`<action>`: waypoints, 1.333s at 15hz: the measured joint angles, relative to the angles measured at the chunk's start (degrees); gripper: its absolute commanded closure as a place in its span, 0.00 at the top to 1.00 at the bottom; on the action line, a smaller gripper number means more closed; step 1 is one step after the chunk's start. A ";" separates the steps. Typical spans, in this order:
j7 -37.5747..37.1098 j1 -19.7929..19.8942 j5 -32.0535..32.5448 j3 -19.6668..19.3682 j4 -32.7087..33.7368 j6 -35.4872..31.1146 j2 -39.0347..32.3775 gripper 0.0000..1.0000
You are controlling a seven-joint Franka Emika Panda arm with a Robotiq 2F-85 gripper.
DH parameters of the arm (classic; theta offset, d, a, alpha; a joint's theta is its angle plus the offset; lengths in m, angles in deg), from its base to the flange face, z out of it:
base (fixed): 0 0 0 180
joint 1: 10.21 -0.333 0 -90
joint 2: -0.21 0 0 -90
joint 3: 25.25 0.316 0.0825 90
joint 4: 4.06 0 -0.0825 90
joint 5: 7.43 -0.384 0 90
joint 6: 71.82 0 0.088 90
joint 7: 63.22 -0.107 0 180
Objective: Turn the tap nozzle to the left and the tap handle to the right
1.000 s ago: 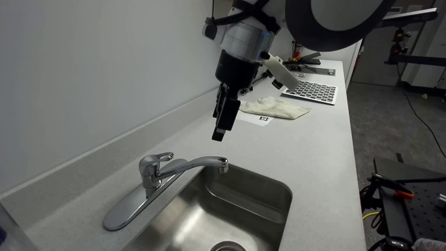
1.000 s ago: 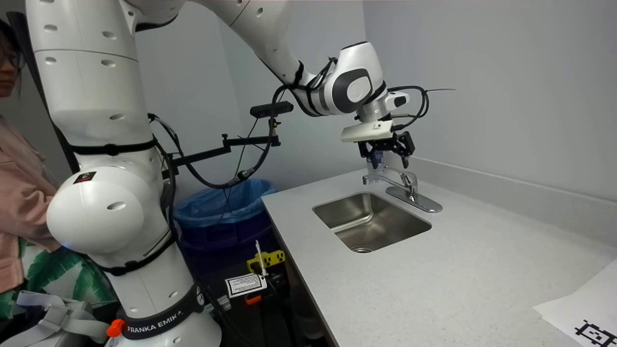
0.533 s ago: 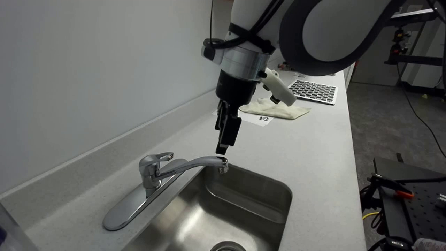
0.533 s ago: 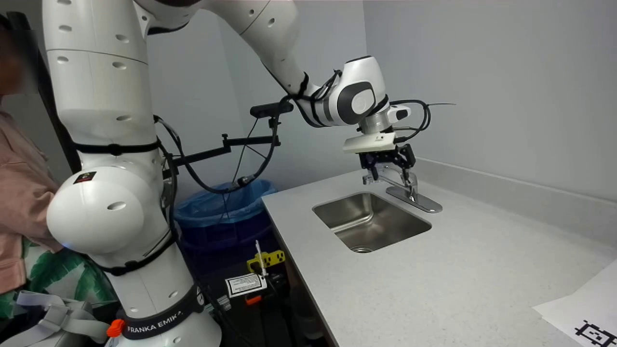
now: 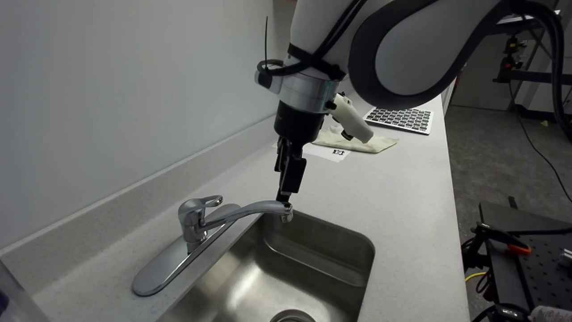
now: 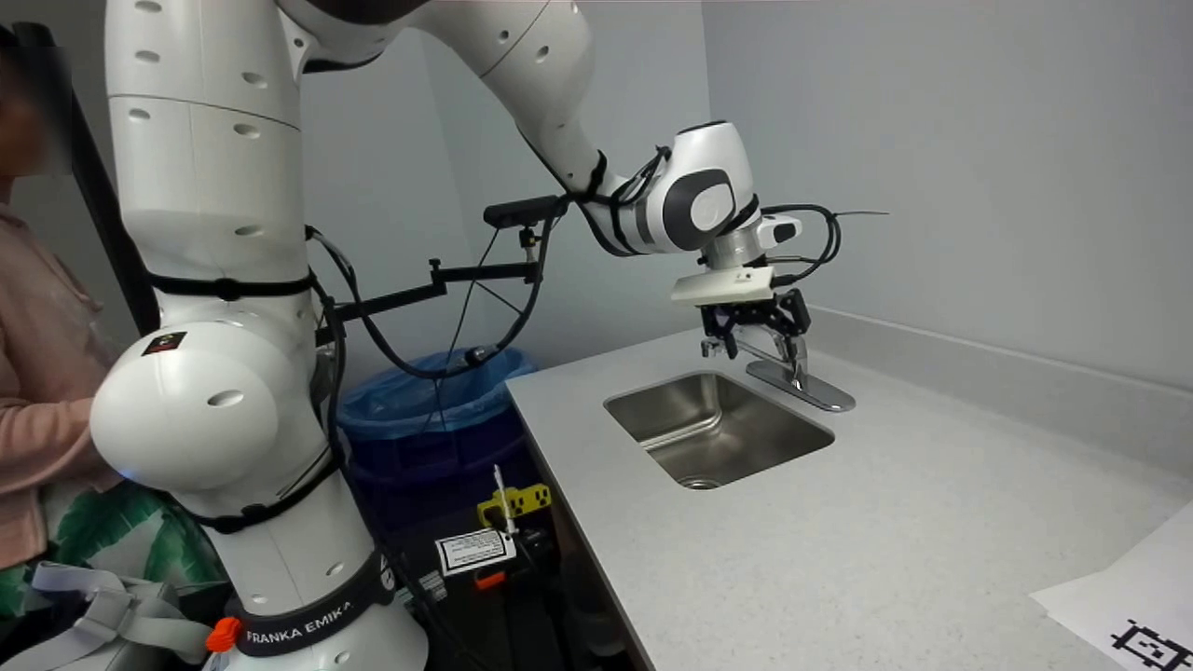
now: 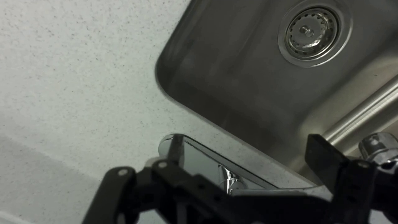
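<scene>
The gripper has its fingers spread wide; best push the tap nozzle leftward near its tip, gently.

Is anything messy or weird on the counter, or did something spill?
I see no spill or damage. One thing looks untidy: in an exterior view, beyond the sink, a rumpled cloth seems to lie partly over a paper sheet, hiding part of it.
</scene>
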 measured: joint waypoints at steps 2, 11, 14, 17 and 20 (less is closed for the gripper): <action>0.00 0.00 0.00 0.00 0.04 0.00 -0.01 1.00; 0.09 0.28 0.12 0.21 0.62 0.01 -0.27 1.00; 0.12 -0.17 0.74 0.80 1.72 0.01 -1.25 1.00; 1.02 -0.29 0.88 1.48 2.88 0.01 -2.45 1.00; 2.81 -0.29 0.89 2.22 3.61 0.01 -3.16 1.00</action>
